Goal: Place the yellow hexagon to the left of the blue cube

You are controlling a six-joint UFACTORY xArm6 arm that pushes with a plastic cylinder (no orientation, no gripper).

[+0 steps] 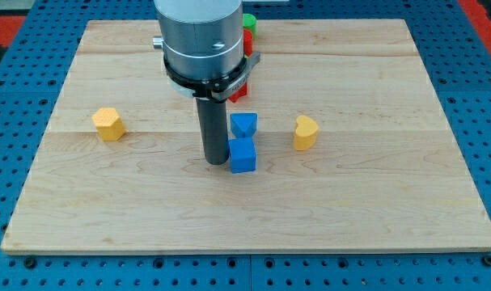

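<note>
The yellow hexagon (107,124) lies on the wooden board (391,202) at the view's left. The blue cube (243,156) sits near the board's middle. My tip (215,161) rests on the board right beside the blue cube's left side, touching or nearly touching it, and far to the right of the yellow hexagon. A second blue block (244,124) of unclear shape lies just above the cube.
A yellow heart-like block (305,132) lies right of the blue blocks. A red block (239,87) and a green block (249,21) are partly hidden behind the arm's grey body (201,36) at the view's top. Blue pegboard (19,89) surrounds the board.
</note>
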